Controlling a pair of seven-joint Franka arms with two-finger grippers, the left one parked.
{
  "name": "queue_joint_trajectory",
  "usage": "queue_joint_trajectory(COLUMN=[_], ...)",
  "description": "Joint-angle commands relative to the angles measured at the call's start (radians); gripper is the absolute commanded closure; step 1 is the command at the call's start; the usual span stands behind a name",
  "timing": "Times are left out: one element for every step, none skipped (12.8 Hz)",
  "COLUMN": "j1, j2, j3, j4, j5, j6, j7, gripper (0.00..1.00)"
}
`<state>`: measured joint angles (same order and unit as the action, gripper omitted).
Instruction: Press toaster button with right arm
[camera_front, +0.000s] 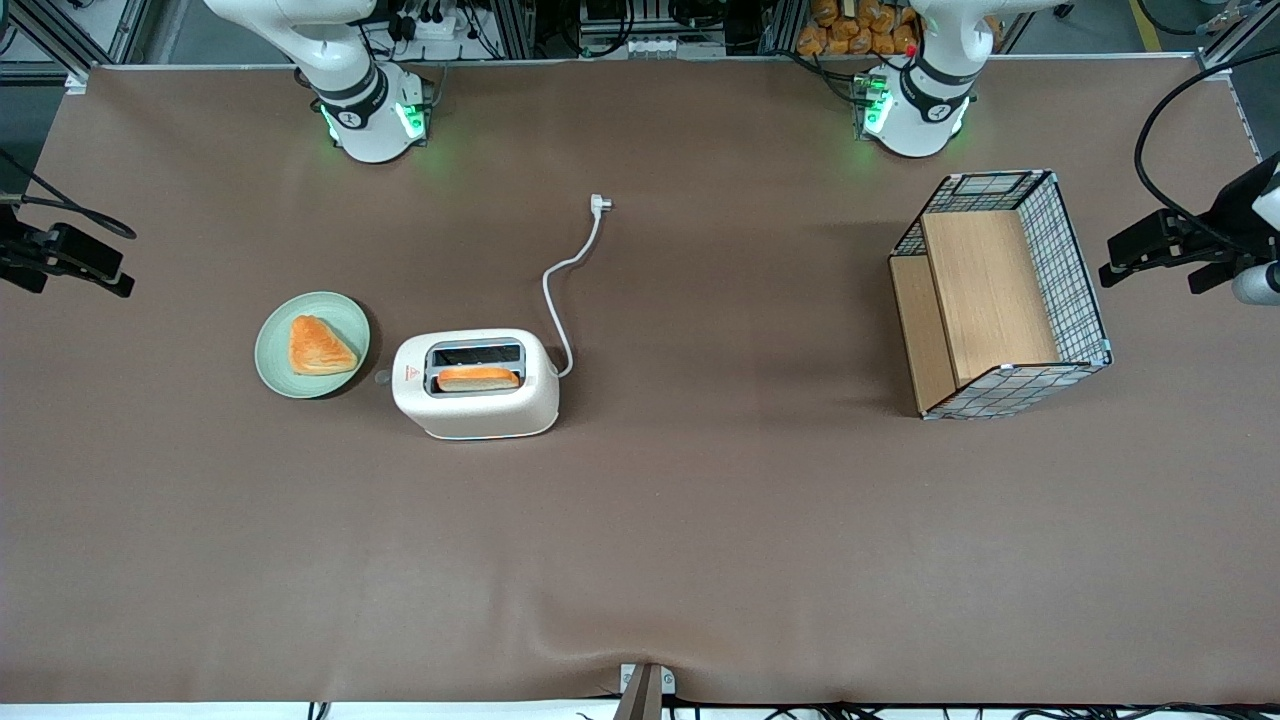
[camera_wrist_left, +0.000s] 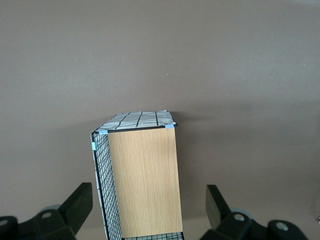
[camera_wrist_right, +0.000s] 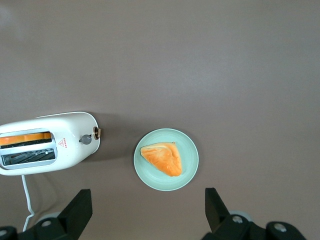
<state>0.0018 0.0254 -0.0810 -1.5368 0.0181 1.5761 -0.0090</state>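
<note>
1. toaster (camera_front: 476, 384) sits on the brown table (camera_front: 700, 520) toward the working arm's end; from its centre, the green plate (camera_front: 312, 344) with a pastry (camera_front: 320, 346) lies at about ten o'clock in the front view, just beside the narrow end.
2. toaster button (camera_wrist_right: 85, 139) sticks out of that narrow end, near the red triangle sticker (camera_wrist_right: 62, 144); a second, brownish knob (camera_wrist_right: 97, 133) sits close by, so pressing the wrong one is a risk.
3. right arm's gripper (camera_wrist_right: 147, 212) hangs well above the table at the working arm's end, fingers spread wide, holding nothing.
4. a spread gripper may straddle the small button instead of pushing it.
5. a push along the toaster's length could slide the light body instead of working the button.
6. a low approach could clip the plate, since it lies in front of the button end.
7. bread (camera_front: 478, 378) sits in one slot.
</note>
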Motion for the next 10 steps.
queue_joint_trajectory(j1=[0.003, 0.003, 0.000, -0.002, -0.002, 0.000, 0.000, -0.005, -0.008, -0.009], j2=[0.008, 0.008, 0.010, 0.011, 0.010, 0.010, 0.011, 0.011, 0.011, 0.011], j3=[0.004, 0.004, 0.004, 0.004, 0.004, 0.004, 0.004, 0.004, 0.003, 0.003], j4=[0.021, 0.020, 0.018, 0.018, 0.018, 0.020, 0.017, 0.014, 0.012, 0.010], j5=[0.013, 0.011, 0.013, 0.014, 0.016, 0.016, 0.017, 0.029, 0.058, 0.063], j6=[-0.018, -0.028, -0.042, -0.042, -0.042, -0.042, -0.044, -0.042, -0.045, -0.045], j7=[0.012, 0.014, 0.015, 0.012, 0.011, 0.012, 0.014, 0.009, 0.009, 0.010], gripper=[0.00, 0.00, 0.00, 0.00, 0.00, 0.00, 0.00, 0.00, 0.00, 0.00])
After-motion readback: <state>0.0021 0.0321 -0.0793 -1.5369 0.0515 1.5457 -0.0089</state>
